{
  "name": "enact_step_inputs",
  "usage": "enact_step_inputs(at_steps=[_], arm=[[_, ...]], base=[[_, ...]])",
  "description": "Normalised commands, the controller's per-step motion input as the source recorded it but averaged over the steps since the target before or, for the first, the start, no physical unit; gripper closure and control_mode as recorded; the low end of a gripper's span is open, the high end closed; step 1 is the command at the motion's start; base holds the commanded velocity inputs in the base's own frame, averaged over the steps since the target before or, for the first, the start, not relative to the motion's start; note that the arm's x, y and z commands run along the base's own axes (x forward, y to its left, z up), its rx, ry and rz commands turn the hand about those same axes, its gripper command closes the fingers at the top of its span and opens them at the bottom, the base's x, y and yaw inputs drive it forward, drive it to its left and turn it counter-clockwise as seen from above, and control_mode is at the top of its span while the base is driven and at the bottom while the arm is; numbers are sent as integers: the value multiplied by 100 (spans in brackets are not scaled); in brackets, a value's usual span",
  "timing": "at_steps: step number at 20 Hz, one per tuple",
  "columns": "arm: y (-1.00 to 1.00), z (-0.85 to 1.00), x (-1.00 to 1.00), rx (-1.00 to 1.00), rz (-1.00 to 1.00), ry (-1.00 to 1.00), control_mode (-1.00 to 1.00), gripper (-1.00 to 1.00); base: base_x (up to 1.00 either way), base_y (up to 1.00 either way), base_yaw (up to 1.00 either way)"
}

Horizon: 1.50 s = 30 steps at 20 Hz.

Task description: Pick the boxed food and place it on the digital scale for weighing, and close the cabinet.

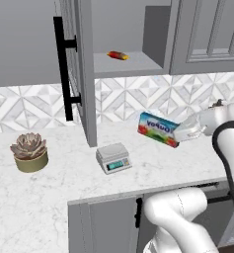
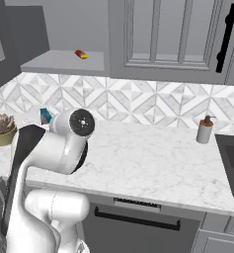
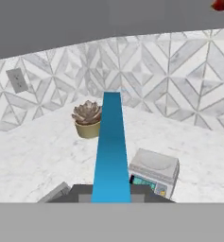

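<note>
We see the gripper (image 1: pixel 180 132) clamped tight on the box (image 1: pixel 158 129), carrying it in the air just right of the scale (image 1: pixel 113 157). Left of the scale, the cabinet (image 1: pixel 81 69) door stands open

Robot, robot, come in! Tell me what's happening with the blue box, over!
Gripper shut on boxed food, held above counter. Digital scale bare, box not yet over it. Cabinet door open. Nothing in the way.

Even, soft rendered light, faint shadows, no glare, slightly low resolution throughout
</note>
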Motion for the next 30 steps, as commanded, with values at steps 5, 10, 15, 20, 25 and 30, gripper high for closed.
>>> enact_step_inputs(at_steps=[5,10,15,20,25,30], arm=[[15,-50,60,0,43,-6,-100,100],[54,-31,64,-3,11,0,-100,100],[51,-18,58,-6,0,1,-100,100],[8,-30,36,-2,-1,-1,-100,100],[3,-33,34,-4,0,-2,-100,100],[18,-32,28,-5,0,0,-100,100]], base=[[0,0,0],[0,0,0],[0,0,0],[0,0,0],[0,0,0],[0,0,0]])
